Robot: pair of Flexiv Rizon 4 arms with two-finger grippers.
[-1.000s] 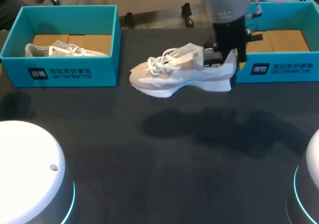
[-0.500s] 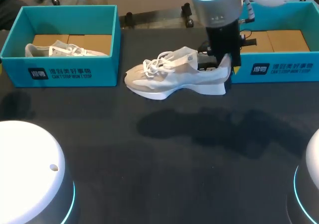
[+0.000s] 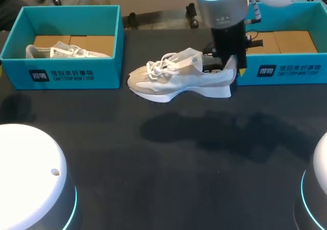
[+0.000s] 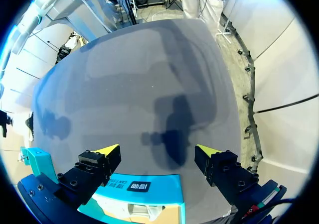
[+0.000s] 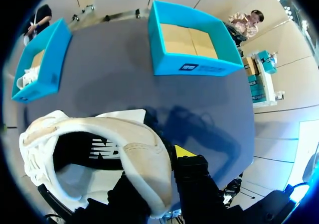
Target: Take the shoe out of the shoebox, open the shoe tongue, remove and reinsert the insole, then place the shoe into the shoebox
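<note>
1. Where the dark table (image 3: 153, 189) lies nearest the head camera, only a broad shadow falls on it.
2. Above that shadow hangs the white and beige shoe (image 3: 179, 79). It is sole down and clear of the tabletop, between the two boxes, with its toe toward the left one.
3. The right gripper (image 5: 162, 167) clamps the shoe's heel collar. One yellow-tipped finger (image 5: 184, 151) presses the collar's outside and the other goes down inside the opening, hidden by the padding. The jaws stand narrow, with only the collar between them.
4. The left gripper (image 4: 157, 157) has its jaws spread wide, holding and touching nothing, above the left shoebox's near wall.
5. Farther back, the left shoebox (image 3: 61, 74) holds a second shoe (image 3: 61, 51), also white. The right shoebox (image 3: 286, 71), just behind the held heel, shows a bare cardboard floor.
</note>
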